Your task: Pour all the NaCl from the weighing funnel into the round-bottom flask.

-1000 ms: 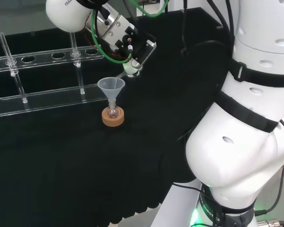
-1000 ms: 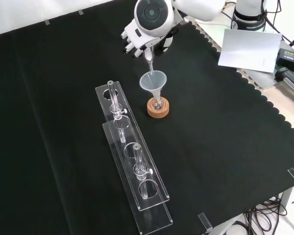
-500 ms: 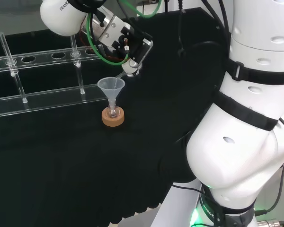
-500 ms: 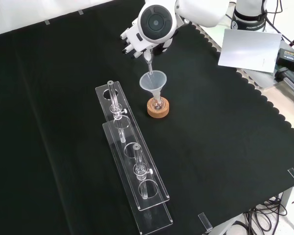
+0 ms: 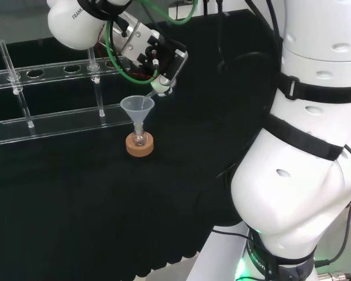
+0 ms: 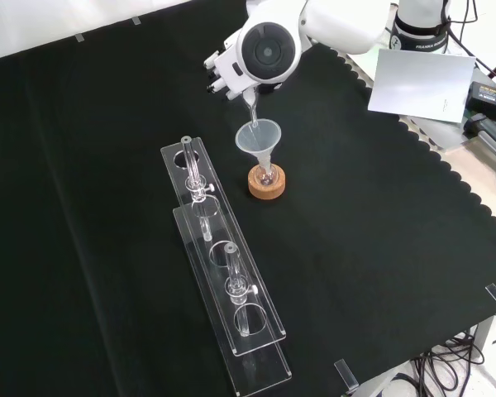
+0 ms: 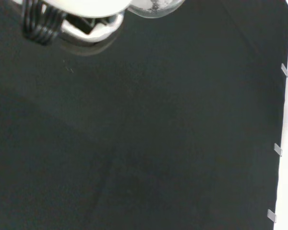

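The hand (image 5: pixel 155 55) pinches a clear weighing funnel (image 6: pixel 250 110), tilted so its thin spout dips into the wide plastic funnel (image 5: pixel 137 107). That funnel sits in a small flask (image 6: pixel 266 175) on a cork ring (image 5: pixel 140 146), near the clear racks (image 6: pixel 223 273) on the surface (image 6: pixel 380 248).

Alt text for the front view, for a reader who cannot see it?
The hand tilts a weighing funnel over a plastic funnel set in a small flask on a cork ring. Clear racks with tubes lie to its left on black cloth.
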Robot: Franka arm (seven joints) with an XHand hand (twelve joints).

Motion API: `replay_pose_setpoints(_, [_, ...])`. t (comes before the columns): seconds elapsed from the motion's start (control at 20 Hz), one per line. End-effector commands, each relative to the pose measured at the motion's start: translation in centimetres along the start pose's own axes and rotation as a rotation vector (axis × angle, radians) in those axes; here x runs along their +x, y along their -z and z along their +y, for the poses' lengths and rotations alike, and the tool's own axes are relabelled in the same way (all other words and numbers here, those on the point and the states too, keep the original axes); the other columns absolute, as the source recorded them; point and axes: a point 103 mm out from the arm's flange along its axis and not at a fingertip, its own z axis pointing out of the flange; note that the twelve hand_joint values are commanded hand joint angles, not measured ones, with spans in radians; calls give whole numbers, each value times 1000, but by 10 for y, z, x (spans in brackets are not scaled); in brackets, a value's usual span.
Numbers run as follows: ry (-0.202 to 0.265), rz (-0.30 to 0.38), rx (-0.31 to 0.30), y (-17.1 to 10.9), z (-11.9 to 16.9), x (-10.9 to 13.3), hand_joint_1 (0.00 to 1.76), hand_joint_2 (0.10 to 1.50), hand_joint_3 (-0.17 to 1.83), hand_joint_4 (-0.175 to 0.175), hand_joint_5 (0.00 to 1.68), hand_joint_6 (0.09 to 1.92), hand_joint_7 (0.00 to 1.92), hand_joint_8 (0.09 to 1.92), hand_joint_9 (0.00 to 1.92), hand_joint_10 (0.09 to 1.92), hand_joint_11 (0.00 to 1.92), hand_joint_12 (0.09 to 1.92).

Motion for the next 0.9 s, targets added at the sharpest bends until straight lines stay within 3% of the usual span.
replay_pose_setpoints(0.05, [-10,-23,13,1,1,1,1101,673,705,175,1171,875,545,668,951,357,741,1079])
replay_pose_setpoints(0.9, [-28,-106,22,8,4,2,1101,673,705,175,1171,874,539,666,946,351,740,1076])
